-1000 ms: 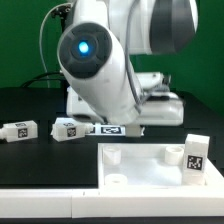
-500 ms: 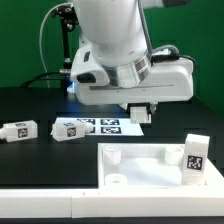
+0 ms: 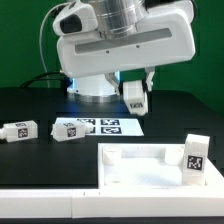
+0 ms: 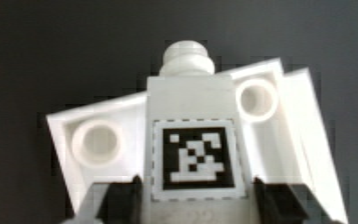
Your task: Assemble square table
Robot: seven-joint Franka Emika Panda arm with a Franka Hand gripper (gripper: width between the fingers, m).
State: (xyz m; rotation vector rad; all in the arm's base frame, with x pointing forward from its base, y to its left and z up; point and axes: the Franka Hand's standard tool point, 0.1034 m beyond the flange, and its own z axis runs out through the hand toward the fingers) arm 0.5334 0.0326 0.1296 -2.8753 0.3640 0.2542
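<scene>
My gripper (image 3: 136, 88) is shut on a white leg (image 3: 134, 97) and holds it in the air above the black table, behind the square table top (image 3: 135, 168). In the wrist view the held leg (image 4: 197, 110) runs out from between my fingers (image 4: 144, 200), tag facing the camera, threaded tip far out. The top (image 4: 87, 140) lies below it with round corner sockets showing. A second leg (image 3: 195, 159) stands upright at the top's right edge. Two more legs (image 3: 18, 130) (image 3: 67, 128) lie on the exterior view's left.
The marker board (image 3: 112, 127) lies flat on the table under the raised gripper. The white robot base (image 3: 95, 85) stands behind it. A black cable hangs at the back left.
The arm has swung up and forward from low over the marker board. The gripper now hangs higher, with the leg lifted off the table.
</scene>
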